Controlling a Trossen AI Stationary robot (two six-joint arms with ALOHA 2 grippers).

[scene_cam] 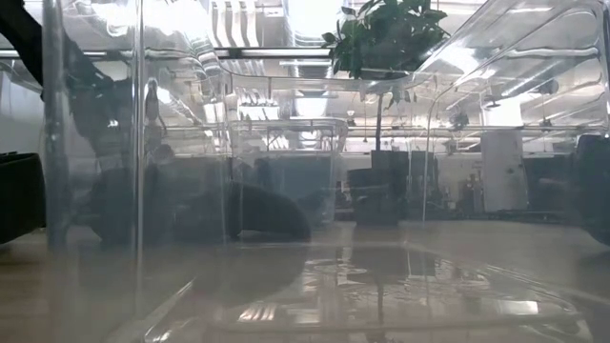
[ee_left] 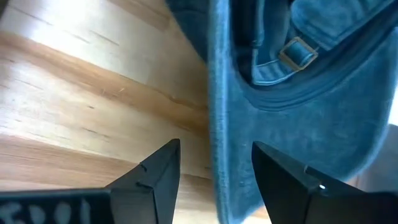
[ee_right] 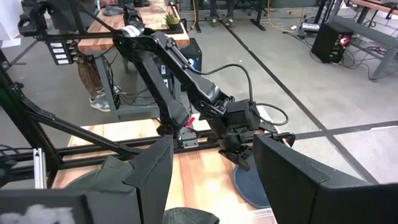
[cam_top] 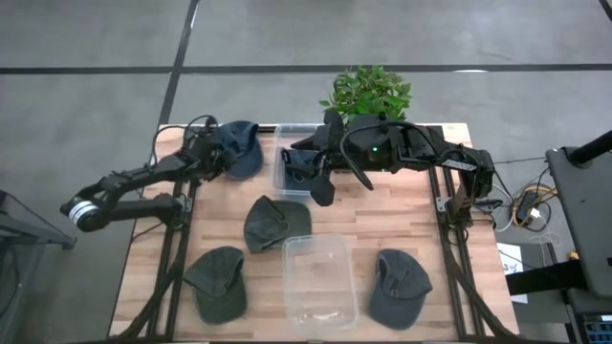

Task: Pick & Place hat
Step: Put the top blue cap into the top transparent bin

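Seen from above, a wooden table (cam_top: 382, 229) holds several caps and two clear bins. The left gripper (cam_top: 212, 153), in the upper left of the frame, is at a blue denim cap (cam_top: 239, 148) lying on the table's far left corner. In the left wrist view its fingers (ee_left: 155, 177) are spread open on either side of the cap's edge, not yet closed on it.

The right gripper (cam_top: 320, 186), upper centre, hangs open over the far clear bin (cam_top: 283, 134), which holds a dark cap (cam_top: 301, 164). Three grey-green caps (cam_top: 275, 223) lie lower down around the near clear bin (cam_top: 320, 282). A potted plant (cam_top: 368, 93) stands at the table's far edge.
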